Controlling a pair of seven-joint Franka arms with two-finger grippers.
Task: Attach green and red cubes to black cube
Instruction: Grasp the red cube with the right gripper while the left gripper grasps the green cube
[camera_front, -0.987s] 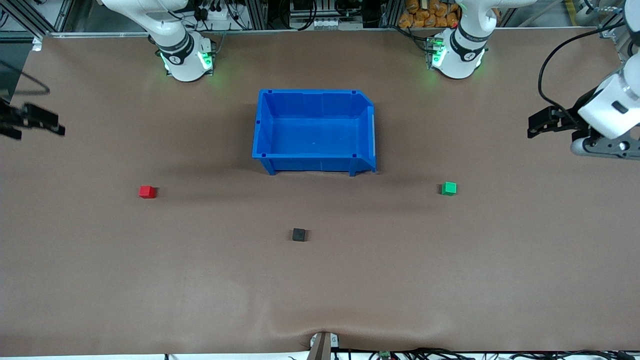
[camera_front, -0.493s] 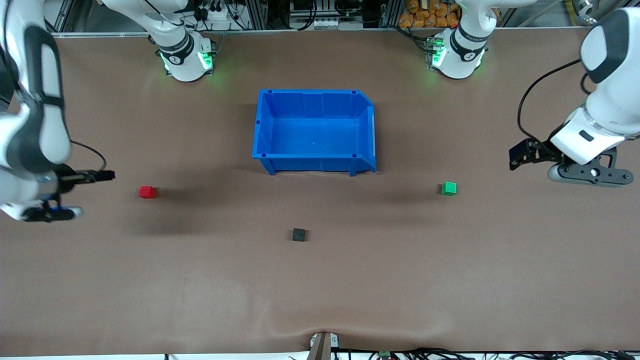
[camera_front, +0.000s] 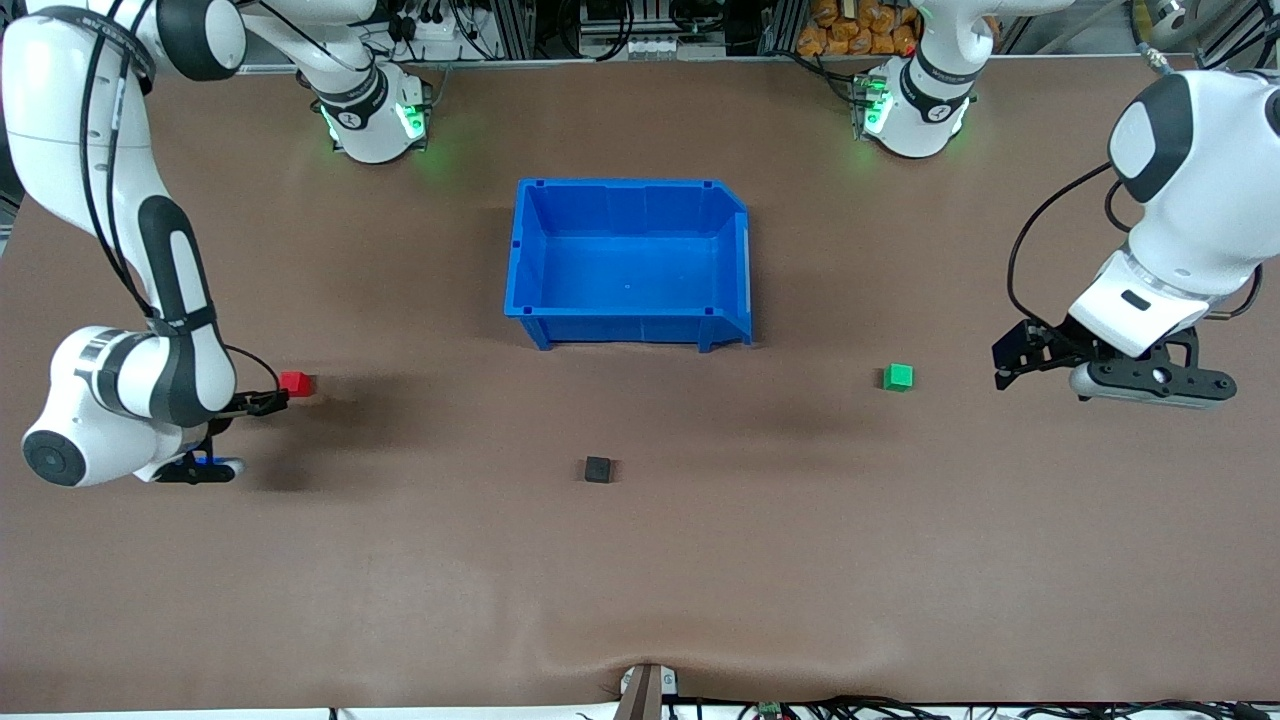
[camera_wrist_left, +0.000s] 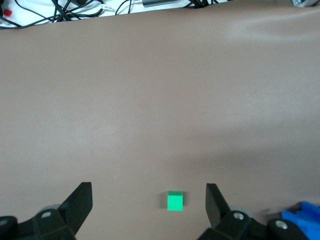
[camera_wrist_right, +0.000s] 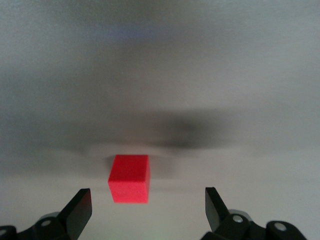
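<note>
Both arms have swung in over the tabletop since a second ago. The right hand, fingers spread and holding nothing, is now just beside the red cube. The left hand, also spread and holding nothing, has come closer to the green cube but stays apart from it. The black cube sits between them, nearer the front camera than the blue bin.

cubes: 3 — red cube 1 | green cube 1 | black cube 1 | blue bin 1
</note>
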